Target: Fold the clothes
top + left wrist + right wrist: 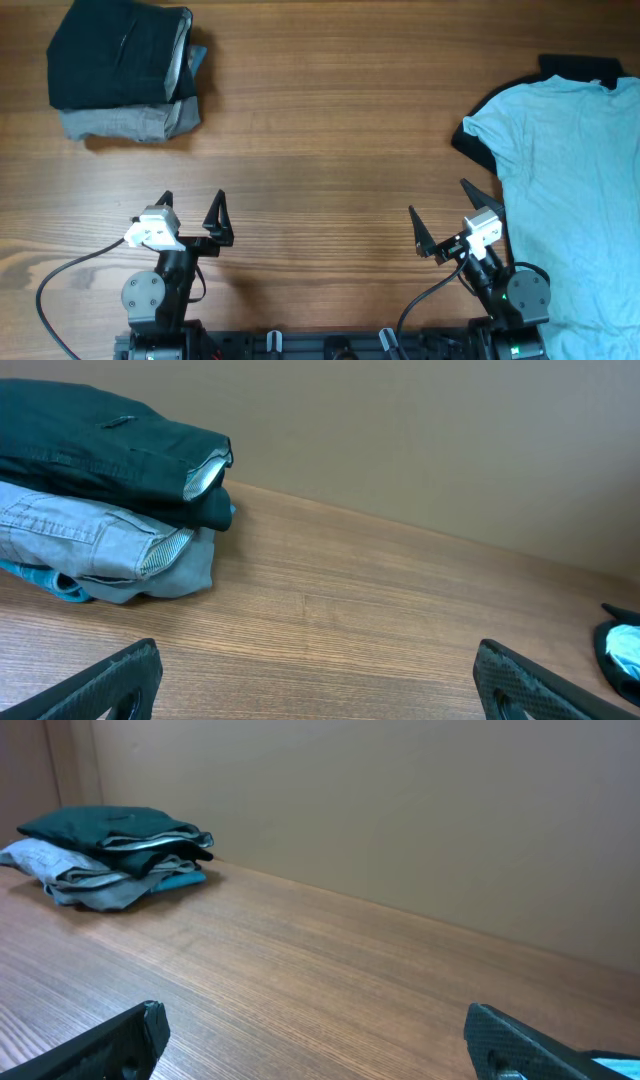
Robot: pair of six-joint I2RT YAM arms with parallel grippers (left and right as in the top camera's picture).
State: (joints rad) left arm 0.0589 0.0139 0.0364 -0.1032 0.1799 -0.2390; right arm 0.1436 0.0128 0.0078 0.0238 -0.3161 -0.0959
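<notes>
The light blue t-shirt (575, 180) lies spread flat at the right edge of the table, on top of a black garment (470, 150) that shows at its left and top edges. A sliver of the t-shirt shows at the right edge of the left wrist view (625, 650). My left gripper (192, 205) is open and empty near the front left. My right gripper (440, 215) is open and empty just left of the t-shirt's lower part. Both hover over bare wood in the left wrist view (318, 685) and the right wrist view (315, 1040).
A stack of folded garments (125, 70), black on grey, sits at the back left; it also shows in the left wrist view (110, 490) and the right wrist view (115, 850). A wall runs behind the wooden table (320, 130).
</notes>
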